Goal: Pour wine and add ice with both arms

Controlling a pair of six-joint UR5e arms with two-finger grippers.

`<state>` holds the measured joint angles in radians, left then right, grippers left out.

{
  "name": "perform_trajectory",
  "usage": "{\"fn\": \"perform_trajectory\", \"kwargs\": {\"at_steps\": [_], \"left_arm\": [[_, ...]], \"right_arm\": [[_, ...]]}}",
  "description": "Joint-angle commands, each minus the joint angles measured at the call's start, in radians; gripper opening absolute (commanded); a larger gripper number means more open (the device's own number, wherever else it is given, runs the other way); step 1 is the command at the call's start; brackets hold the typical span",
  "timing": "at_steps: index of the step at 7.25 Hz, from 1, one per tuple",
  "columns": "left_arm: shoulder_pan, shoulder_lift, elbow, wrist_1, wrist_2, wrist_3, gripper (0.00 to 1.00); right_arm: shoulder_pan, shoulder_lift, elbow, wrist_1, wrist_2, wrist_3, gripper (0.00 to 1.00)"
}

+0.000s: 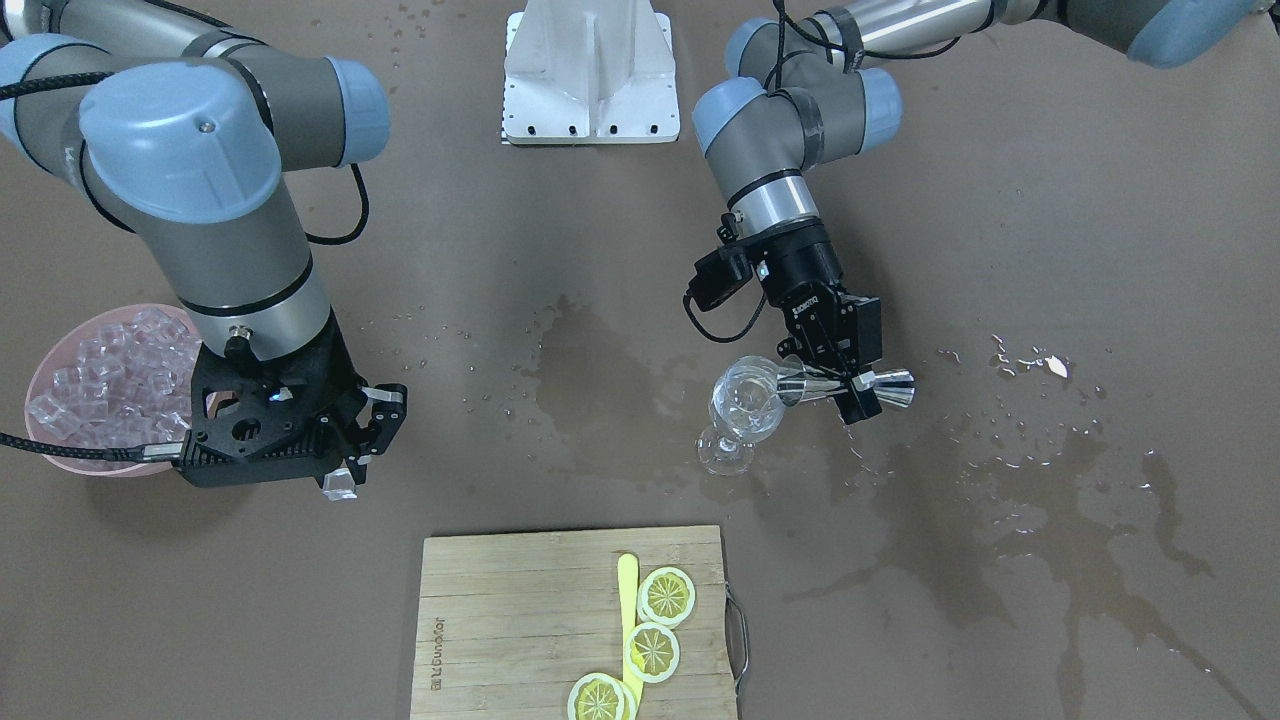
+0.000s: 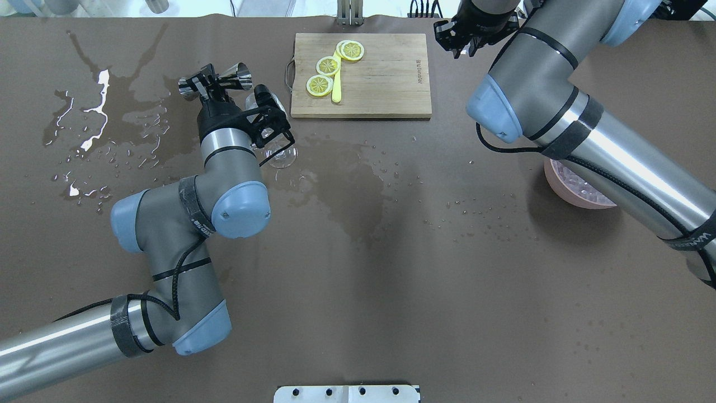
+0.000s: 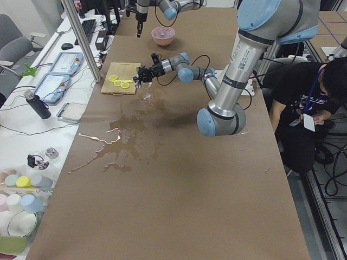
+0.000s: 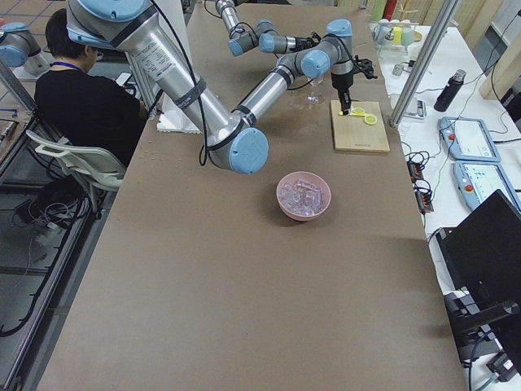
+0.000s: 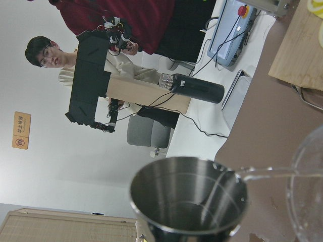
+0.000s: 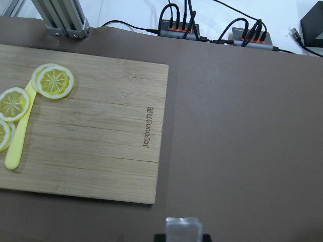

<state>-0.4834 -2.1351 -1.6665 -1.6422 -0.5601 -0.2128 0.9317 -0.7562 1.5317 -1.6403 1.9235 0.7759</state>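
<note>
Across the front-facing view, the left gripper (image 1: 848, 378) has its jaws pinching a steel jigger (image 1: 893, 388) at the waist. The jigger is tipped on its side with its mouth over the wine glass (image 1: 745, 405) at 8 o'clock of it, which is a pouring attitude. Toward 9 o'clock in that view, the right gripper (image 1: 345, 468) pinches 1 ice cube (image 1: 340, 488) just beside the pink bowl (image 1: 40, 385) heaped with ice (image 1: 110, 365). The cube hangs over bare table, outside the bowl.

Overhead view: glass and jigger sit at 9 o'clock of the cutting board (image 2: 380, 78). The right gripper hovers at the board's 2 o'clock, well apart from the glass. Wet patches mark the table (image 2: 391, 280).

Left wrist view: the wine (image 5: 267, 173) runs as a thin clear stream from the jigger's lip to the glass rim at 3 o'clock. The cup looks nearly drained.

Right wrist view: the cube sits at 6 o'clock between the fingertips, with the board and its lemon slices (image 6: 53, 80) at 9 o'clock.

Judgement: the pour is close to done — the cube is likely held back until the jigger clears the rim.
</note>
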Motion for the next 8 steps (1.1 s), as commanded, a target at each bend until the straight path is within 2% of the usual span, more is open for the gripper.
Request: {"fn": "perform_trajectory", "kwargs": {"at_steps": [1,5,8], "left_arm": [[-0.003,0.001,-0.009,-0.001,0.017,0.021,0.18],[0.000,0.014,-0.018,0.002,0.066,0.094,0.18],[0.000,0.011,-0.027,-0.004,0.065,0.095,0.18]], "right_arm": [[-0.002,0.018,-0.013,0.008,0.000,0.000,0.00],[-0.011,0.020,-0.013,0.005,-0.034,-0.012,0.00],[-0.011,0.009,-0.005,0.002,-0.035,-0.010,0.00]]}}
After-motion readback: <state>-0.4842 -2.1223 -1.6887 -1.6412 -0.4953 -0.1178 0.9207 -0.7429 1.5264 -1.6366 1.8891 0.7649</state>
